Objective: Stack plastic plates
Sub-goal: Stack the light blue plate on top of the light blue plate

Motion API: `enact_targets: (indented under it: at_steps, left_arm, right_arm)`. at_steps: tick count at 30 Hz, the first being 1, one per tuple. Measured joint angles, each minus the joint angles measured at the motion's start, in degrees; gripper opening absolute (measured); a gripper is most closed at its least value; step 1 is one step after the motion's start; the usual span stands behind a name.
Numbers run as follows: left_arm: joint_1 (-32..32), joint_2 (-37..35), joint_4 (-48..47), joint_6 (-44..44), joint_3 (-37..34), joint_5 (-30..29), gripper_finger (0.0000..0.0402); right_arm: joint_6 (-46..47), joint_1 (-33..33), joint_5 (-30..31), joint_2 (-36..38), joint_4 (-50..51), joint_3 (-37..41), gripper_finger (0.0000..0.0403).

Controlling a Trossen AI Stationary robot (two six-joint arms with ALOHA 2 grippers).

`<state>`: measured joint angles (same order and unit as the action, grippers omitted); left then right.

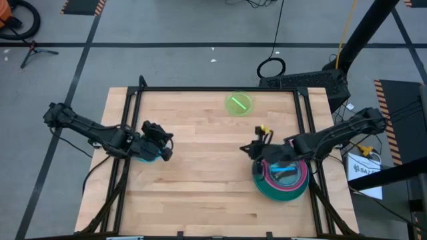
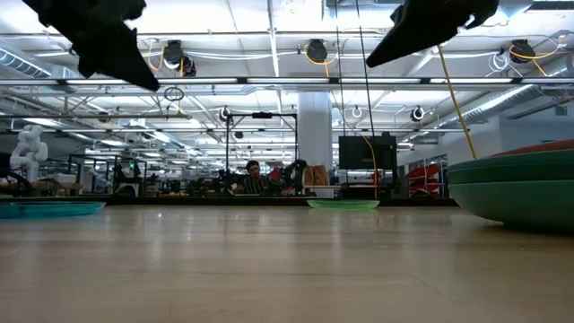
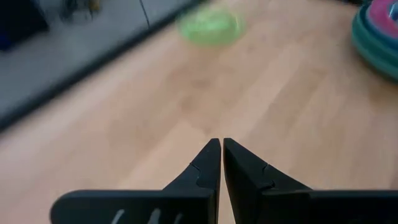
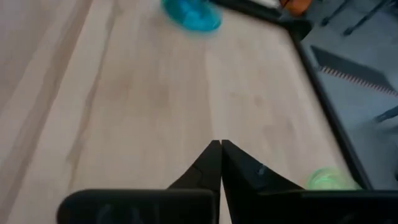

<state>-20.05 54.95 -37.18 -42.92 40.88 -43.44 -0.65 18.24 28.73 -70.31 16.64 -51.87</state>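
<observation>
Counter (image 1: pixel 200 173): light wood, framed in black rails; both arms over it.
Stack (image 1: pixel 281 179): plates piled near the right edge, toward the near right corner. Teal plate at the bottom, a magenta rim above it, a small blue plate on top. In the low view the stack (image 2: pixel 520 188) shows dark green and teal at the right border. In the left wrist view the stack (image 3: pixel 376 31) shows teal with pink on top.
Lime plate (image 1: pixel 239 104): lies alone close to the far edge, right of the middle, well apart from the stack. Seen also in the low view (image 2: pixel 343 205), the left wrist view (image 3: pixel 210 26) and the right wrist view (image 4: pixel 326 179).
Blue plate (image 1: pixel 148 155): small, near the left edge, partly hidden under the left hand. Flat on the counter in the low view (image 2: pixel 49 208); also in the right wrist view (image 4: pixel 191 15).
Left hand (image 1: pixel 157 141): above the blue plate by the left edge; fingers (image 3: pixel 202 171) pressed together, nothing between them.
Right hand (image 1: pixel 257 148): at the left rim of the stack; fingers (image 4: pixel 205 168) together, nothing held.
Background: a person far behind the counter in the low view.
</observation>
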Motion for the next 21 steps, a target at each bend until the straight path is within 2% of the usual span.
enact_targets:
  at_steps: [5,8,12,15,21]
  left_arm:
    - [-0.01,6.67,-2.65,-12.56,0.00,8.74,0.0026]
    - [0.52,10.93,-9.88,-24.40,0.00,15.78,0.0026]
    - [1.25,17.08,-22.05,-37.39,0.00,22.13,0.0026]
    - [2.13,20.62,-25.26,-41.59,0.00,25.33,0.0026]
    - [4.26,24.54,-22.83,-41.46,0.00,25.59,0.0026]
  right_arm:
    - [-1.58,-3.34,0.02,7.95,-8.07,7.63,0.0004]
    - [-2.75,-4.85,-0.09,11.77,-10.88,11.32,0.0004]
    - [-3.10,-6.37,-0.10,15.91,-11.24,14.07,0.0004]
    - [-2.10,-7.29,-0.20,17.93,-11.15,14.93,0.0004]
    - [-0.93,-7.45,-0.24,19.03,-10.33,14.94,0.0004]
